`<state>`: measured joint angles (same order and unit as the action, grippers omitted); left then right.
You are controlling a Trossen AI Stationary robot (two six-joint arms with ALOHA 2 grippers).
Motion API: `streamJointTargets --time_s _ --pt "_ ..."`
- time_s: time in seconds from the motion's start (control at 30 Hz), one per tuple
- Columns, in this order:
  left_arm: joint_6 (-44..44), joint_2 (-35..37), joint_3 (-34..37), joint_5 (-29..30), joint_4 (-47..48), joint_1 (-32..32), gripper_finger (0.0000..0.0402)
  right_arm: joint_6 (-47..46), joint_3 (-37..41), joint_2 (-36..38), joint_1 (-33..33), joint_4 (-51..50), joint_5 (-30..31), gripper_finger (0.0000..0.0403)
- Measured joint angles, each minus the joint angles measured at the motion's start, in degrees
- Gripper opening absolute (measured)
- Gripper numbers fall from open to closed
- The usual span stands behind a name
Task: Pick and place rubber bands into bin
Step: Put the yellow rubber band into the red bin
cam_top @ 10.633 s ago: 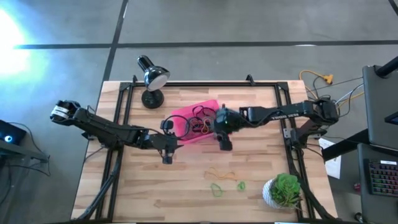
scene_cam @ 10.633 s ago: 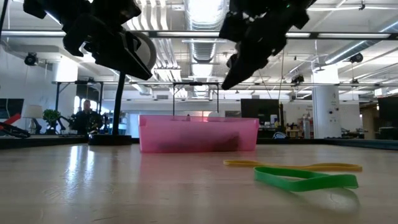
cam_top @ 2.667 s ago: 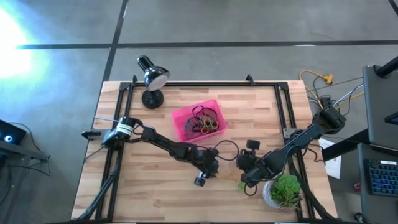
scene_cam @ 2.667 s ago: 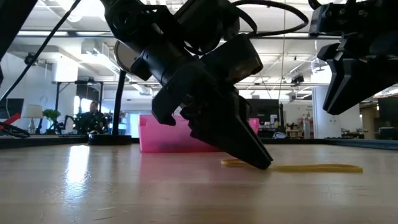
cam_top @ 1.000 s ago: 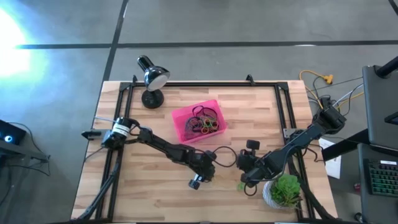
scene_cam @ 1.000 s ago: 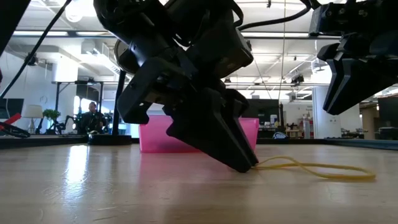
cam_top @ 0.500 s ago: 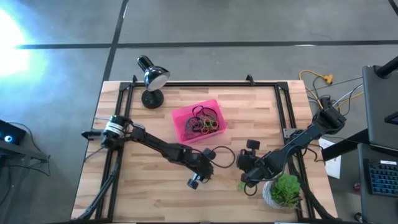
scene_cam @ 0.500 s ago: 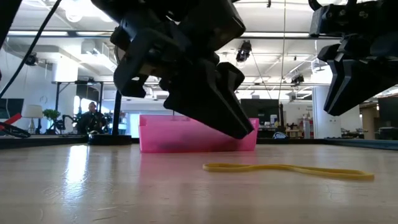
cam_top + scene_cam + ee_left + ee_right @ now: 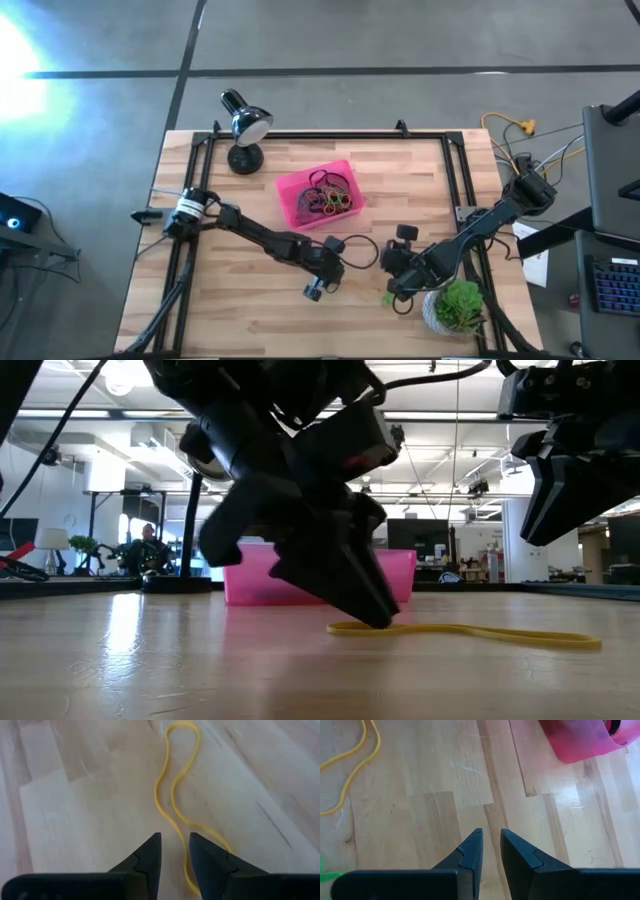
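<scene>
The left end effector [image 9: 174, 851] is down on the counter [image 9: 75, 795], fingers slightly spread astride the yellow rubber band [image 9: 172, 785], apparently not yet pinching it. Close squarely on one strand before lifting toward the bin [image 9: 318, 196]; the right end effector [image 9: 489, 847], narrowly parted and empty, waits nearby.

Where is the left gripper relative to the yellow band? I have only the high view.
Observer: The left gripper is down at the table, its open fingers straddling one end of the yellow rubber band, which lies flat on the wood.
Operator: Is the band lifted?
Observer: No. In the low view it lies flat along the table, in front of the pink bin.
Operator: And the right gripper?
Observer: The right gripper hangs above bare wood, holding nothing, its fingers slightly apart.
</scene>
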<state>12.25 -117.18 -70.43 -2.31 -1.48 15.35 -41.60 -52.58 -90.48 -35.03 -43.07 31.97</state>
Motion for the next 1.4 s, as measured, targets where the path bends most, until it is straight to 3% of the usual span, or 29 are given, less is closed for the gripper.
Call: streamJointTargets --time_s 0.3,0.47,0.93,1.07,1.4 --pt "-3.2 2.4 -0.1 0.0 10.6 0.0 0.0087 0.0 0.5 0.0 0.0 0.1 0.0 0.0056" --pt "-4.7 2.4 0.4 -0.9 10.7 0.1 0.0087 -0.2 0.6 0.0 0.0 0.0 0.0 0.0056" --pt "-10.5 2.4 4.7 -12.3 10.5 0.2 0.0087 -0.4 0.7 0.0 0.0 0.1 0.0 0.0056" --pt "-11.7 2.4 5.6 -12.7 9.8 0.4 0.0086 -0.4 0.7 0.0 0.0 0.1 0.0 0.0056" --pt "-13.5 2.2 9.8 -12.0 4.2 0.6 0.0020 -0.4 0.6 0.0 0.0 0.2 0.0 0.0057"
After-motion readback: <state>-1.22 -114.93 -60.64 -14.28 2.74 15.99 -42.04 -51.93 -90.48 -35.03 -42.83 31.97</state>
